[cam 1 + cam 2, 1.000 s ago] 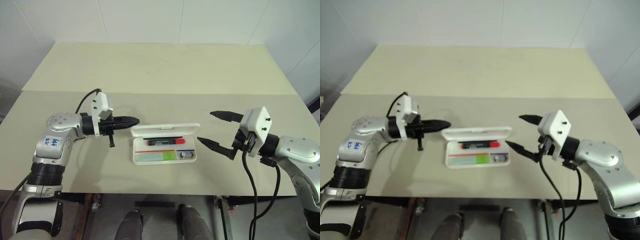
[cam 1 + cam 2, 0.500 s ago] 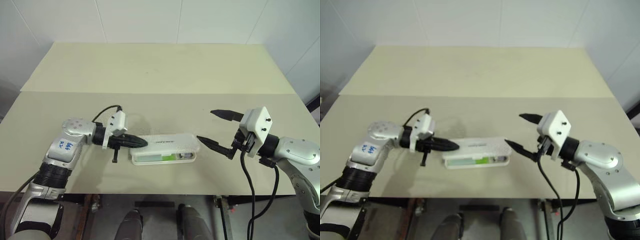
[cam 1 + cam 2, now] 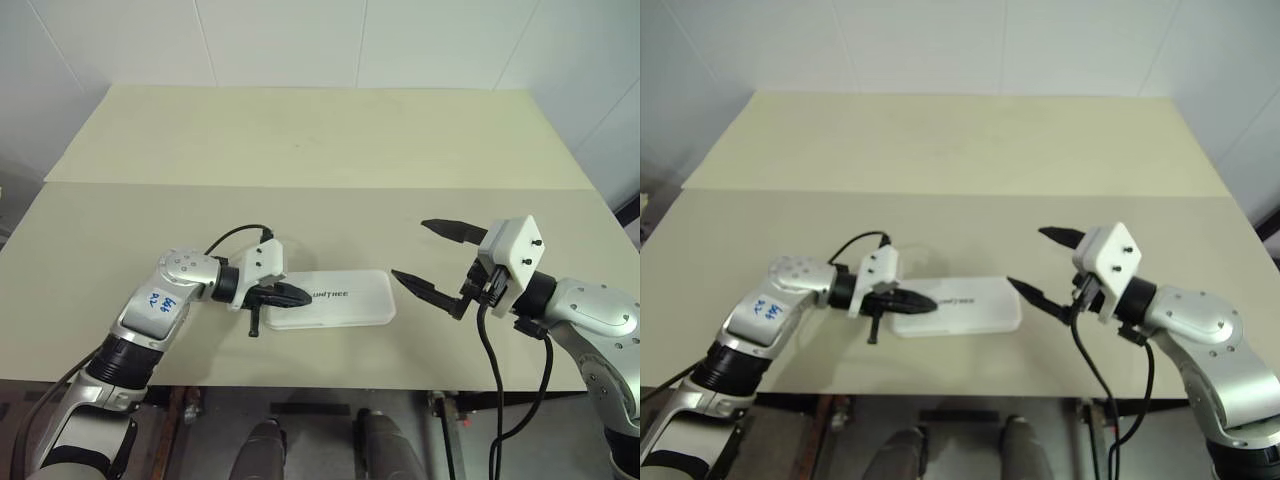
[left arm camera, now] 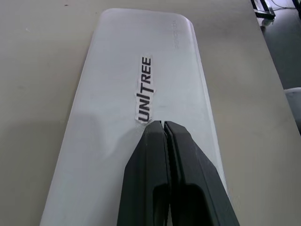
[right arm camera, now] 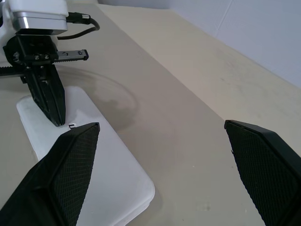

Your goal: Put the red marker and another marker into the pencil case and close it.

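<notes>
pressing on the lid is the step in hand, as far as i can judge. the left gripper (image 3: 298, 294) has its two black fingers (image 4: 155, 155) pinched tightly together, holding nothing, and their tips rest on the lid of the pencil case (image 3: 345, 300) near its left end, just beside the dark lettering (image 4: 144, 88). the pencil case lies flat near the front edge of the worktop (image 3: 320, 150), between the two arms, and its lid looks down all the way. the red marker and the other marker are not to be seen; i suppose they are inside, but the lid hides this.

the right gripper (image 3: 432, 258) hangs in the air just beside the right end of the pencil case, its fingers spread wide and empty, not touching anything.

to do this step well, i think the push should go straight down and not sideways, because the pencil case is light and smooth and may slide on the worktop. the tips stand near one end, so the far end perhaps does not latch; a second gentle push nearer the middle or the front edge may be needed. the right gripper could steady the other end if the pencil case starts to slip.
</notes>
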